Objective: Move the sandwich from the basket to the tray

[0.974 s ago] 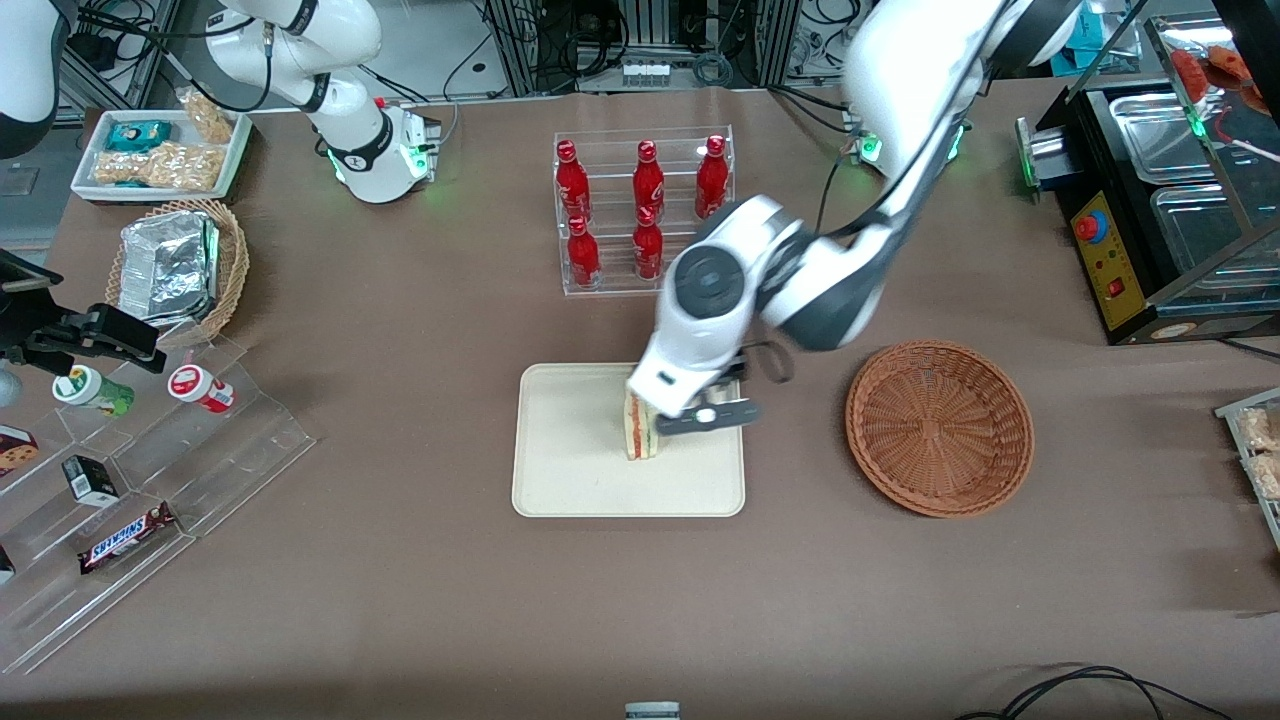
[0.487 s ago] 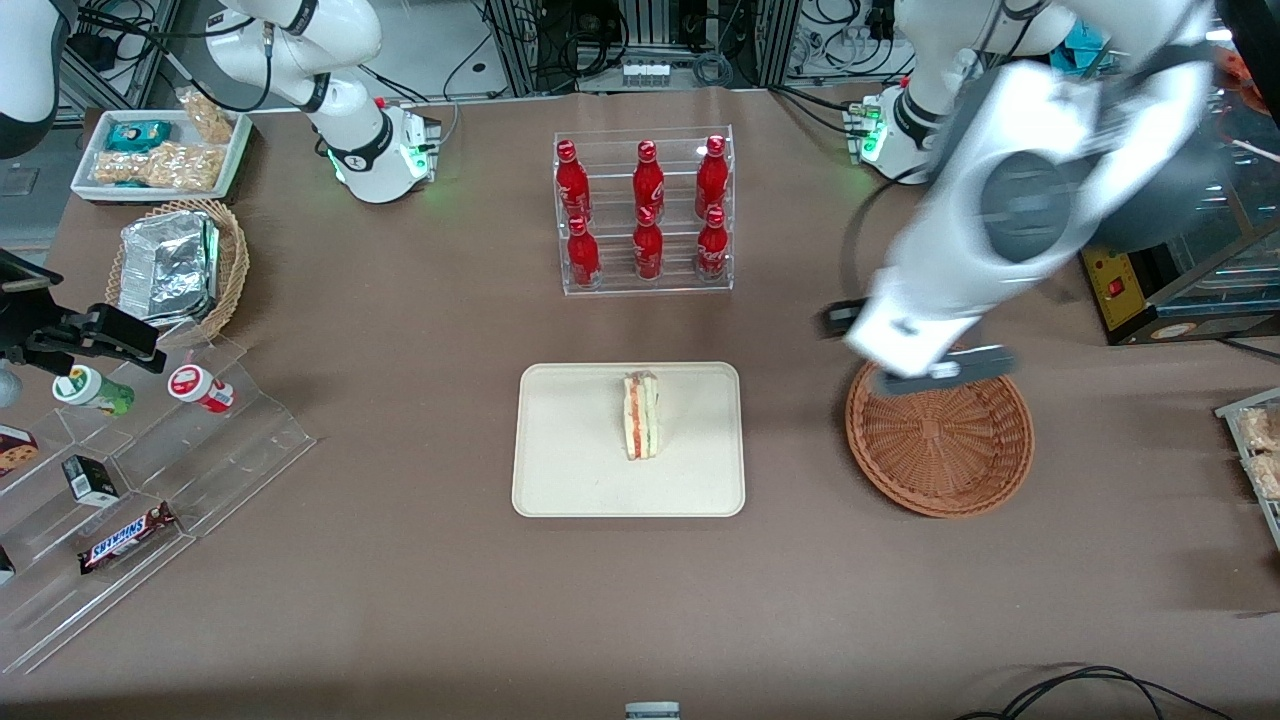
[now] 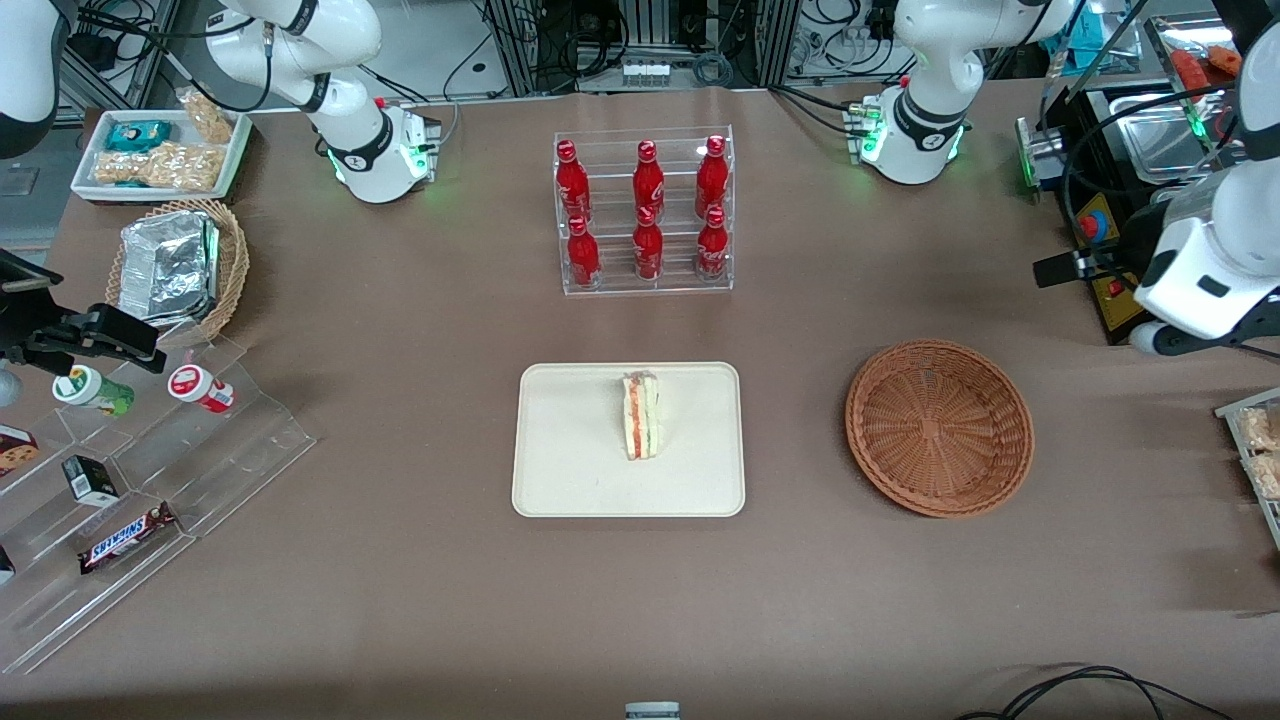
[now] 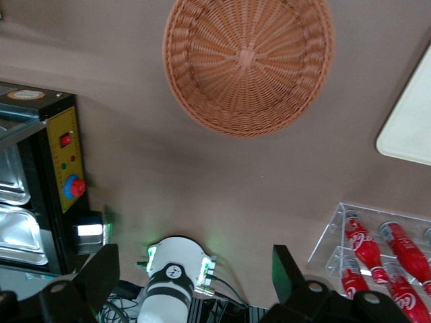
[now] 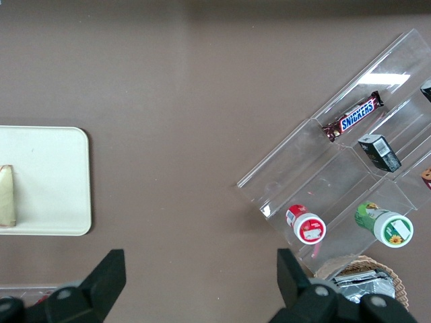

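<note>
Front view, sandwich: the sandwich (image 3: 640, 416) stood on its edge on the tray (image 3: 560, 470), near the middle, its long axis running from the bottle rack (image 3: 645, 212) toward the front camera.
Front view, basket: the basket (image 3: 939, 427) sat with nothing in it on the bench (image 3: 400, 600), beside the tray and apart from it, toward the working arm's end.
Front view, claw: the claw (image 3: 1055, 271) hung high at the working arm's end of the bench, well apart from the basket and farther still from the tray; only a dark part of it showed past the white wrist.
Front view, key relation: the sandwich lay from the claw toward the parked arm's end, with the basket between them, so I judged nothing was left to carry.
Left wrist view, claw: the claw (image 4: 192, 269) stood wide, its two dark fingers (image 4: 101, 272) far apart with nothing between them.
Left wrist view, surroundings: the basket (image 4: 249, 64) lay bare below, a corner of the tray (image 4: 411, 121) showed, and the bottle rack (image 4: 384, 252) and a black oven were also in sight; no sandwich appeared.
Right wrist view, sandwich: one end of the sandwich (image 5: 7, 195) showed on the tray (image 5: 57, 178); a clear snack stand (image 5: 350, 168) sat apart from it.
Judgement: placing looked complete; the arm needed only to park clear.
</note>
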Robot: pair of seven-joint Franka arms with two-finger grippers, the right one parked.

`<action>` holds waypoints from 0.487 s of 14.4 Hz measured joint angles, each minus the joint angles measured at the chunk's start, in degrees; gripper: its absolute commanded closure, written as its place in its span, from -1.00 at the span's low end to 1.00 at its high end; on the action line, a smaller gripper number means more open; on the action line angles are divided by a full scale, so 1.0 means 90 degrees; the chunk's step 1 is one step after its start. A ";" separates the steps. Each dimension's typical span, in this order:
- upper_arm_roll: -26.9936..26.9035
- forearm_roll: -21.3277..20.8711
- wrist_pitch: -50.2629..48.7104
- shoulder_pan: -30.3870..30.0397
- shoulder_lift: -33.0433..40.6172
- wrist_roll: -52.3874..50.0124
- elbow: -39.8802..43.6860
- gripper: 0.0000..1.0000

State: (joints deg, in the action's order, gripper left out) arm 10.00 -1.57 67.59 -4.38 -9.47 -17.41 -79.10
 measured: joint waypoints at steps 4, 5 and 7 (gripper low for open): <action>0.0024 -0.0073 0.0008 -0.0227 0.0409 0.0605 -0.0318 -1.00; 0.0026 -0.0074 0.0019 -0.0243 0.0470 0.0879 -0.0329 -1.00; 0.0036 -0.0183 0.0189 -0.0246 0.0511 0.1207 -0.0341 -1.00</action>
State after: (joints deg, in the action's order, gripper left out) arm 10.32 -3.22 69.29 -6.60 -4.87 -6.54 -82.17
